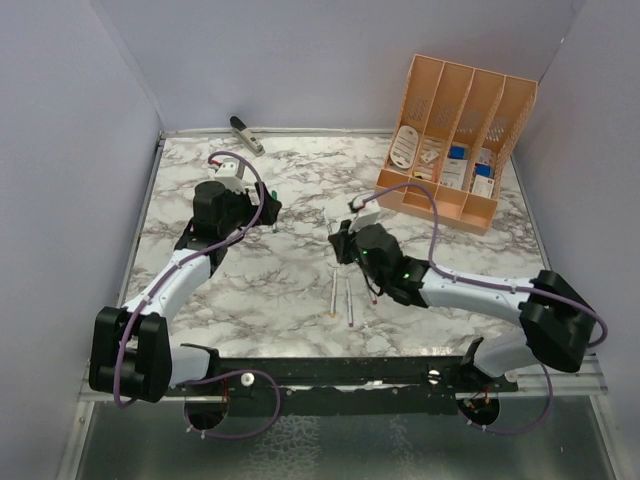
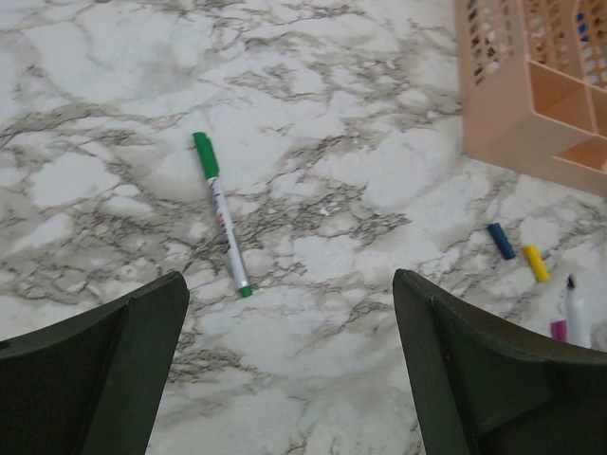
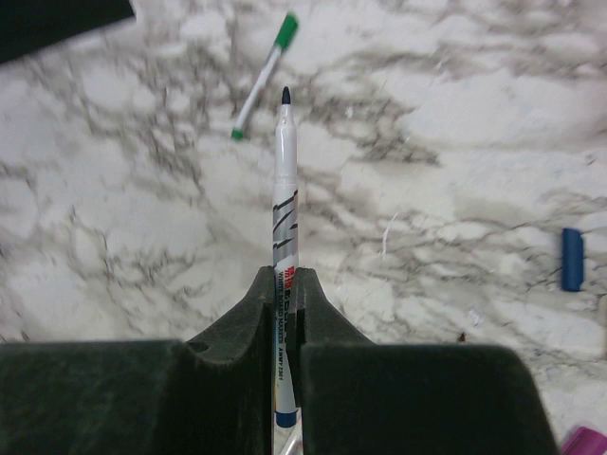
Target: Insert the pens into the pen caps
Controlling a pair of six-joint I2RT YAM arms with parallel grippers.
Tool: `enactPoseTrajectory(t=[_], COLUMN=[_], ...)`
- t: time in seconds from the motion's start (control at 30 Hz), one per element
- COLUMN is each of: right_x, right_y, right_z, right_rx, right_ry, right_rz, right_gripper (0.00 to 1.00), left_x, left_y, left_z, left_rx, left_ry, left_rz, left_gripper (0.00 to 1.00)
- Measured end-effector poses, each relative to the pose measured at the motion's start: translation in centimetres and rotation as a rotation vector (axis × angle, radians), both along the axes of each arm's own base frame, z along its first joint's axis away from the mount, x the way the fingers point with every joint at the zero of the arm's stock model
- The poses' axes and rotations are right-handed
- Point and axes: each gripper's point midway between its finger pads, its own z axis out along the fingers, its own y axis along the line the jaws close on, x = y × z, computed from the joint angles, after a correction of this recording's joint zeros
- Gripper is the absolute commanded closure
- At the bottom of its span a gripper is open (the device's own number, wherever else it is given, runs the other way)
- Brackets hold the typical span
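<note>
My right gripper is shut on a silver pen with a blue end band. Its dark tip points away, above the table. A blue cap lies to its right and a magenta cap at the lower right corner. A silver pen with a green cap on one end lies ahead of my open, empty left gripper. The left wrist view also shows the blue cap, a yellow cap and the magenta cap. Three more pens lie near my right gripper. No red cap shows.
An orange desk organizer with small items stands at the back right, and its corner shows in the left wrist view. A grey-black stapler-like object lies at the back left by the wall. The marble table has raised edges.
</note>
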Motion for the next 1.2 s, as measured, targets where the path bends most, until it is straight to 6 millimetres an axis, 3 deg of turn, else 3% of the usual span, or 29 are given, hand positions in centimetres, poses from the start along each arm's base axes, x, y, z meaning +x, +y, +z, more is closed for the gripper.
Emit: enactPoseTrajectory(t=[0.07,0.17,0.43,0.57,0.73,0.97,1.2], right_x=[1.1,0.8,-1.4,-2.0,-2.8,-3.3,-3.6], right_y=[-1.7,-2.8,-3.5,-3.4,-3.2,-2.6,-2.4], right_z=[3.1,6.6,12.9,14.5,16.4,17.1,17.4], right_rx=[0.112,0.235,0.493,0.566,0.635,0.681,0.708], right_ry=[-0.076,-0.176,-0.354,-0.401,-0.444,-0.447,-0.446], right_rz=[-0.044,-0.048,0.033,0.072,0.116,0.153,0.172], right_gripper=[0.99,0.99,0.99,0.99,0.99,0.99,0.99], left_x=[-0.2,-1.1,-5.5,-8.8,-11.5,-14.1,-14.5], left_y=[-1.3,-3.8,-9.7,-13.0,-15.4,-17.4,-17.9], left_z=[0.8,2.4,7.4,8.7,10.1,11.9,12.1], left_rx=[-0.054,-0.156,-0.286,-0.299,-0.317,-0.345,-0.359], left_ry=[-0.034,-0.087,-0.259,-0.315,-0.357,-0.414,-0.411], left_rz=[-0.062,-0.196,-0.578,-0.769,-0.907,-1.014,-1.033], left_gripper=[0.08,0.08,0.08,0.08,0.14,0.28,0.41])
